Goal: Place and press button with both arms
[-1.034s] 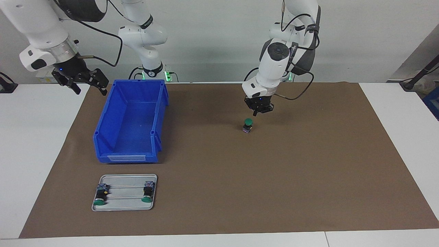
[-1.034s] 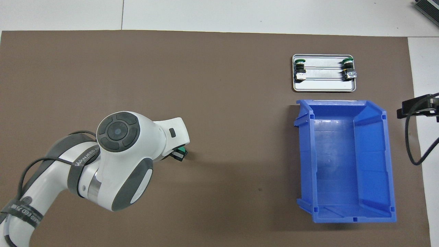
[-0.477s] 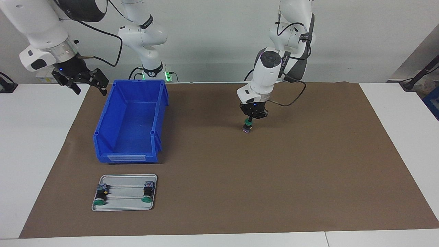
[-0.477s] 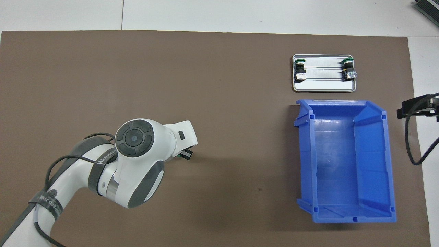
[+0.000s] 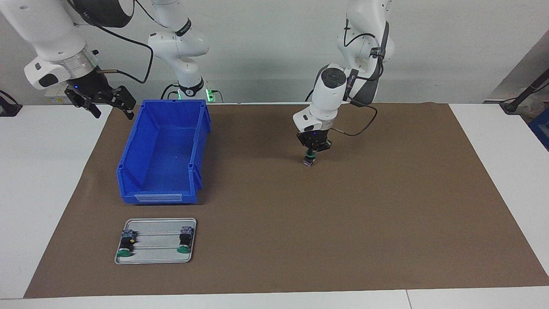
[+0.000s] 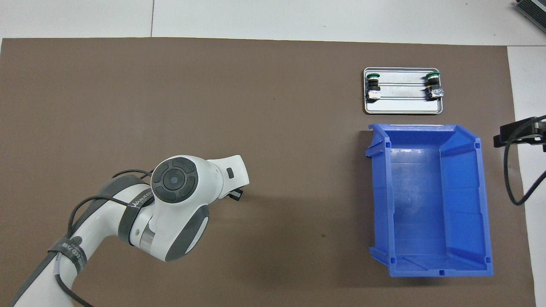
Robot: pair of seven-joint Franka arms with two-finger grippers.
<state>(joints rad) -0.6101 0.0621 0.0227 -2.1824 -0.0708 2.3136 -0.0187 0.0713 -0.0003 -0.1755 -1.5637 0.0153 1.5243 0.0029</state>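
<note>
The button (image 5: 308,161) stands upright on the brown mat (image 5: 386,206) near the table's middle, green cap up. My left gripper (image 5: 310,152) points straight down with its shut tips on the cap. In the overhead view the left arm's wrist (image 6: 179,187) covers the button. My right gripper (image 5: 111,110) waits open in the air beside the blue bin (image 5: 198,141), at the right arm's end of the table; only its edge shows in the overhead view (image 6: 518,134).
The blue bin (image 6: 426,128) holds nothing. Farther from the robots than it, a metal tray (image 5: 155,255) holds two identical buttons (image 5: 125,245) (image 5: 185,242) lying on their sides; the tray also shows in the overhead view (image 6: 403,109).
My left gripper has come down from above and beside the button onto its green cap. The right arm has not moved.
</note>
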